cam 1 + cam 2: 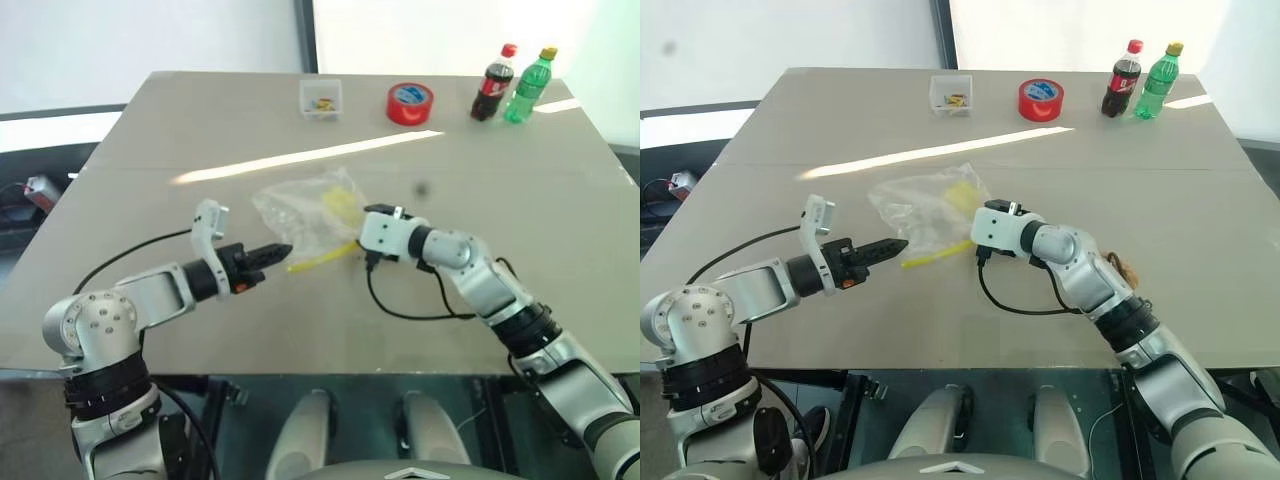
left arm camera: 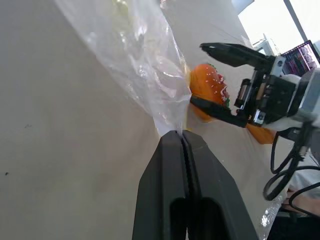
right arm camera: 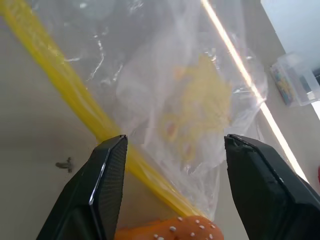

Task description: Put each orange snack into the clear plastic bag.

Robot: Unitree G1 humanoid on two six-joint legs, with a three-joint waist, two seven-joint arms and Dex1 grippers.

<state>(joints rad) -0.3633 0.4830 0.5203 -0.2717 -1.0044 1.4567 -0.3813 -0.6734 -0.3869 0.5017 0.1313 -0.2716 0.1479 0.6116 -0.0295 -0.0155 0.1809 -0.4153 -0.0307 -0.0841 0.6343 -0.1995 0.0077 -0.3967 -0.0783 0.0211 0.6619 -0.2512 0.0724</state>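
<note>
Left wrist view: left gripper [image 2: 181, 136] jaws clenched on edge of crinkly clear plastic bag w/ yellow seal strip [image 1: 312, 208], mid-table. Right gripper [image 2: 212, 75] jaws spread around oval orange snack [image 2: 206, 86]; grip unclear. Risk: film slips from pinch, mouth collapses, snack snags at strip.

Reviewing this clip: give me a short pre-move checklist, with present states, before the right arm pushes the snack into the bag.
1. left gripper shut on the clear plastic bag edge: ok.
2. right gripper jaws apart around the orange snack: ok.
3. Snack firmly gripped: cannot tell.
4. Bag mouth open wide enough: cannot tell.
5. Yellow seal strip ahead of the right gripper: ok.
6. Second snack located: cannot tell.
</note>
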